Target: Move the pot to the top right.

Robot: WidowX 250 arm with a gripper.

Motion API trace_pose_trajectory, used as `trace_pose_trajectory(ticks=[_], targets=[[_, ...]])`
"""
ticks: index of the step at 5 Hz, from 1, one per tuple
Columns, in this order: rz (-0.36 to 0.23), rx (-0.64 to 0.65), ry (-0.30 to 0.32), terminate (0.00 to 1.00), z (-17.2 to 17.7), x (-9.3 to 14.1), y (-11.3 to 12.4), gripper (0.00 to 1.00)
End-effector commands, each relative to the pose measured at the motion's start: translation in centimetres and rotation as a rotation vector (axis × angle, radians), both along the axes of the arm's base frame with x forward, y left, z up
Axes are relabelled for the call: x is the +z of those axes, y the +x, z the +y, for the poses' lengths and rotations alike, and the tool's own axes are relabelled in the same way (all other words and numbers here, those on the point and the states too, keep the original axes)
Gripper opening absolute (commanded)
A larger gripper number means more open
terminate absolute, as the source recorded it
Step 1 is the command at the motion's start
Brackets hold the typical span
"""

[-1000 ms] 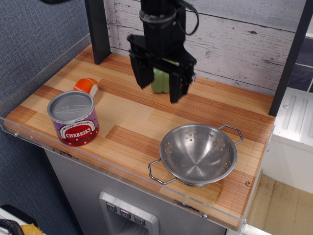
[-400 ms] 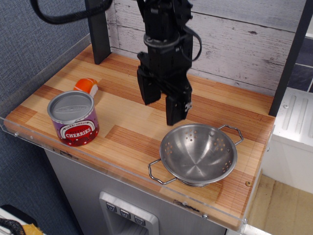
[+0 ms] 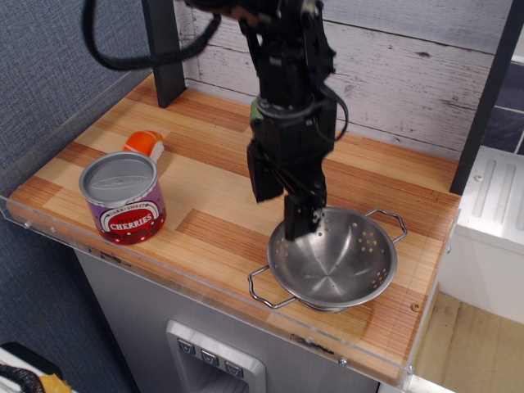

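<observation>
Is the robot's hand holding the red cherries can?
No, the black gripper hangs open over the rim of the shiny round steel pot, while the red-and-purple cherries can stands alone far to the left.

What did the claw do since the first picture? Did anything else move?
The claw came forward from the back of the table and down to the pot. It is open, with one finger over the pot's far-left rim. It holds nothing yet. The pot, the can and the orange thing stayed put.
</observation>
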State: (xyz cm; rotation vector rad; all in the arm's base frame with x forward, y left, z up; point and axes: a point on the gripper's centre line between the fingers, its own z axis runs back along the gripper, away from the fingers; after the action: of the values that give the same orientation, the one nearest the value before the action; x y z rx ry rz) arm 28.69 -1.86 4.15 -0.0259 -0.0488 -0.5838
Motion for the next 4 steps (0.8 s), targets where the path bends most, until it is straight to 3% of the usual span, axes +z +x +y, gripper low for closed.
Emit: trace_pose_trajectory(ticks=[1,2,4], targets=[[-0.041,-0.087,-0.015,0.00,-0.12,-0.01,1.40,1.00],[-0.033,-0.096,-0.024,0.00,-0.15,-0.24,1.59,0.00],[-0.023,-0.028,-0.052,0.00,0.01,-0.59,2.01,0.00]])
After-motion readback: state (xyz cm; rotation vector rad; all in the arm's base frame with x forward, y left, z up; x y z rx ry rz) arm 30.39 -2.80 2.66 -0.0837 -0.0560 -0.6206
